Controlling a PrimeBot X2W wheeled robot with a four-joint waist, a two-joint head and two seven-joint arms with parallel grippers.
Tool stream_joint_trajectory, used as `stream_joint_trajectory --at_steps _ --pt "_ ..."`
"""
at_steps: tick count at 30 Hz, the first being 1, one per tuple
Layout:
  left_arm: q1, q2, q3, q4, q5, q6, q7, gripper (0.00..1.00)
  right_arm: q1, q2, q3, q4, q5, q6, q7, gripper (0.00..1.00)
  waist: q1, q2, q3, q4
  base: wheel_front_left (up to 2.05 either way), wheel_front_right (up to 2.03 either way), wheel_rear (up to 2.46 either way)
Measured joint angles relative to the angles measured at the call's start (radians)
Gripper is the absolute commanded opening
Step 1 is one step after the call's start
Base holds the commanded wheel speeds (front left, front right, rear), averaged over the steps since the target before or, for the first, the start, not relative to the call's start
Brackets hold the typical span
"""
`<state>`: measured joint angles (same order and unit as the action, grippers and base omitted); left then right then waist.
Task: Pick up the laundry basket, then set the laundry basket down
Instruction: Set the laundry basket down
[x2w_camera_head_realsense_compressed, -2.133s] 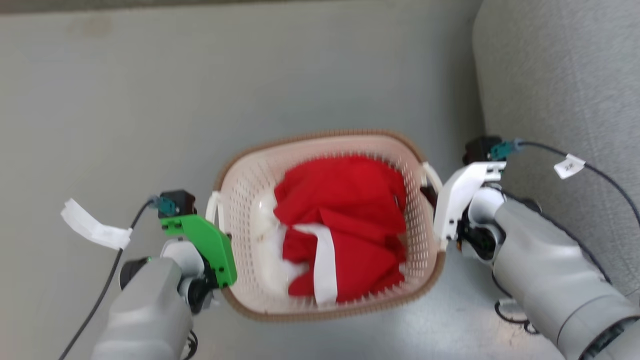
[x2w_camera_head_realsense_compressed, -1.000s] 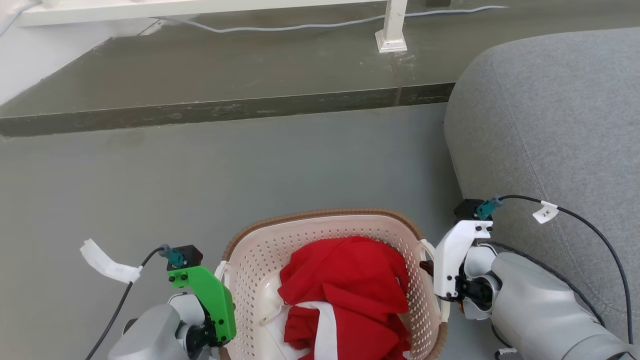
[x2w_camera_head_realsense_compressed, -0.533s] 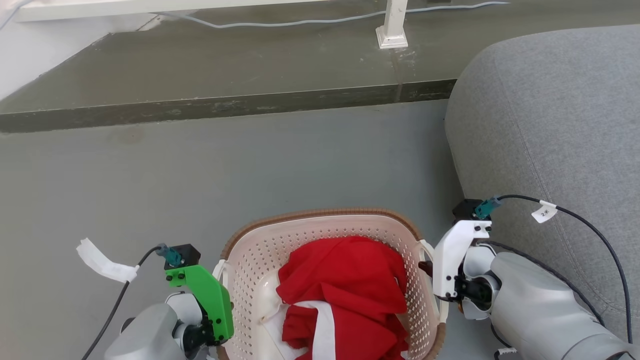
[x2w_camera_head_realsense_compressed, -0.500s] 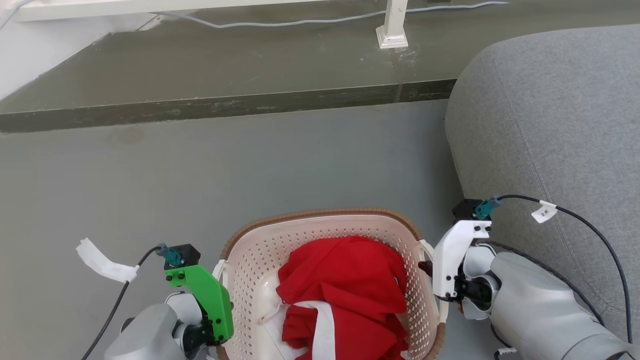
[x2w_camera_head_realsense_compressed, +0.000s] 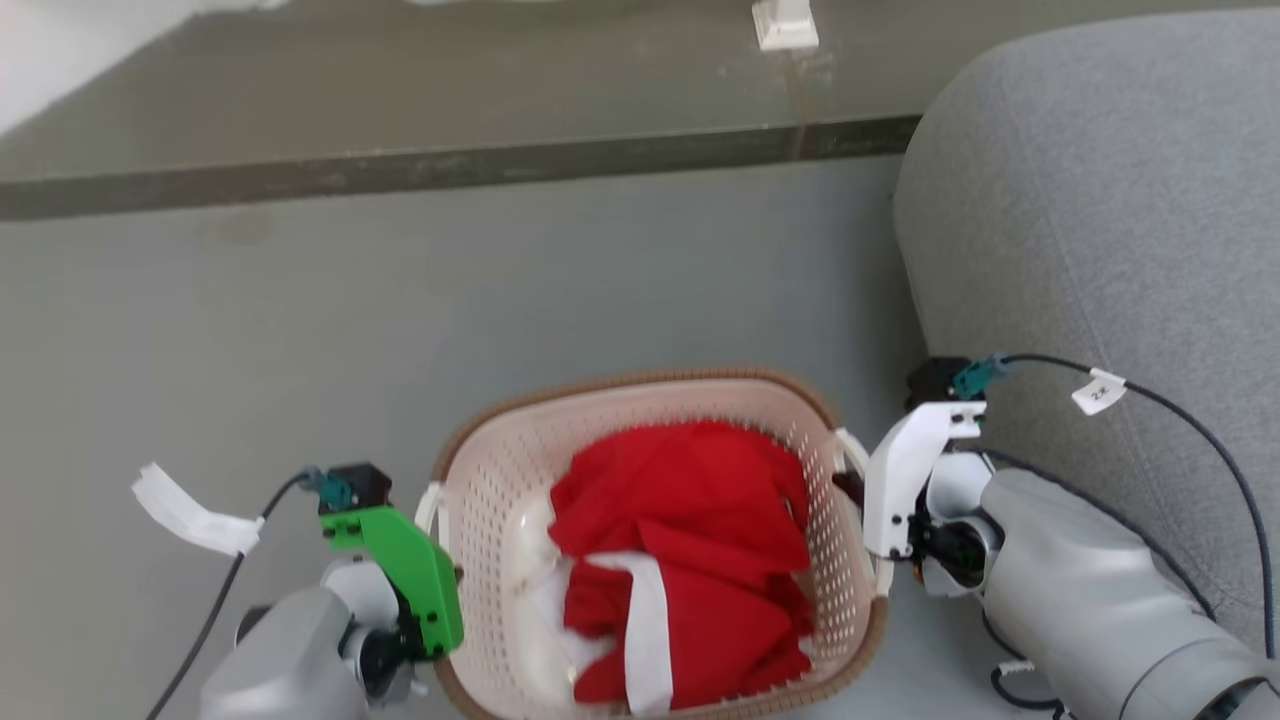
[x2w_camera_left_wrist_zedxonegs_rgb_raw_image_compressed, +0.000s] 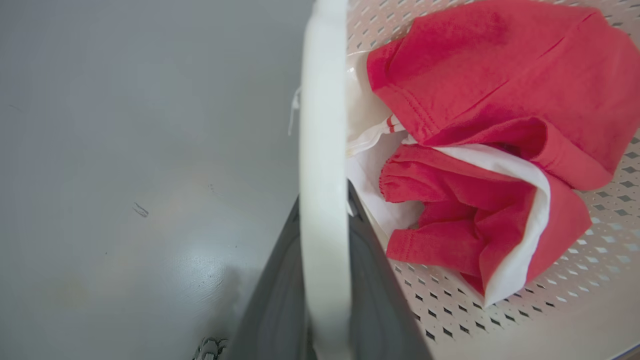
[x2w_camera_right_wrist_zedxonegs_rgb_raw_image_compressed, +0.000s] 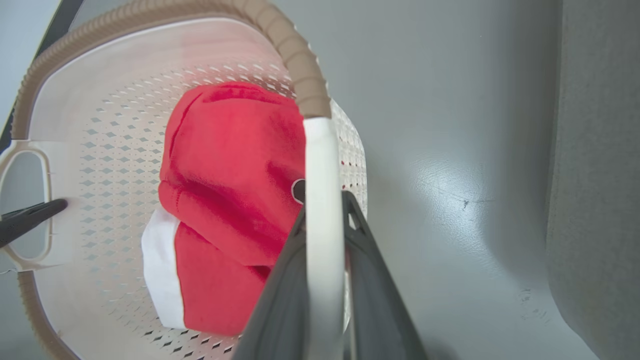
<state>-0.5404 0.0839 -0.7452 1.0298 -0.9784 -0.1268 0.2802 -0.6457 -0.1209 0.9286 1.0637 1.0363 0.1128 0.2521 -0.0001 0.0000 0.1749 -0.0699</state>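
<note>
Gripped the laundry basket (x2w_camera_head_realsense_compressed: 488, 500), with left tool (x2w_camera_left_wrist_zedxonegs_rgb_raw_image_compressed: 325, 197) pinching its left handle (x2w_camera_left_wrist_zedxonegs_rgb_raw_image_compressed: 322, 125) and right tool (x2w_camera_right_wrist_zedxonegs_rgb_raw_image_compressed: 324, 205) pinching its right handle (x2w_camera_right_wrist_zedxonegs_rgb_raw_image_compressed: 322, 165).

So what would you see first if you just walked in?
The bright red cloth piled in the laundry basket, low in the middle of the head view. Next, the left gripper and right gripper clamped on its white handles, one each side, with a grey sofa at the right.

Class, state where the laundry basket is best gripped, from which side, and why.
Take the white left handle with the left gripper and right handle with the right gripper, from outside: thin bars, and opposite holds should keep the laundry basket level.
</note>
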Motion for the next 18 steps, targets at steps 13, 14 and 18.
stream_joint_trajectory --at_steps 13,14,18 --pt "-0.089 0.001 0.002 -0.001 0.019 0.0 -0.104 0.0 -0.061 -0.023 0.0 -0.026 -0.002 0.0 -0.086 0.0 0.0 0.0 0.147 -0.002 0.0 0.0 0.0" --pt "-0.096 0.001 0.002 0.001 0.02 0.0 -0.107 0.0 -0.066 -0.024 0.0 -0.028 -0.002 0.0 -0.091 0.0 0.0001 0.0 0.16 -0.002 0.0 0.0 0.0" --pt "-0.122 0.0 0.001 0.007 0.026 0.0 -0.13 0.0 -0.086 -0.028 -0.002 -0.036 -0.002 0.0 -0.113 0.0 0.0001 0.0 0.212 -0.003 0.0 0.0 0.0"
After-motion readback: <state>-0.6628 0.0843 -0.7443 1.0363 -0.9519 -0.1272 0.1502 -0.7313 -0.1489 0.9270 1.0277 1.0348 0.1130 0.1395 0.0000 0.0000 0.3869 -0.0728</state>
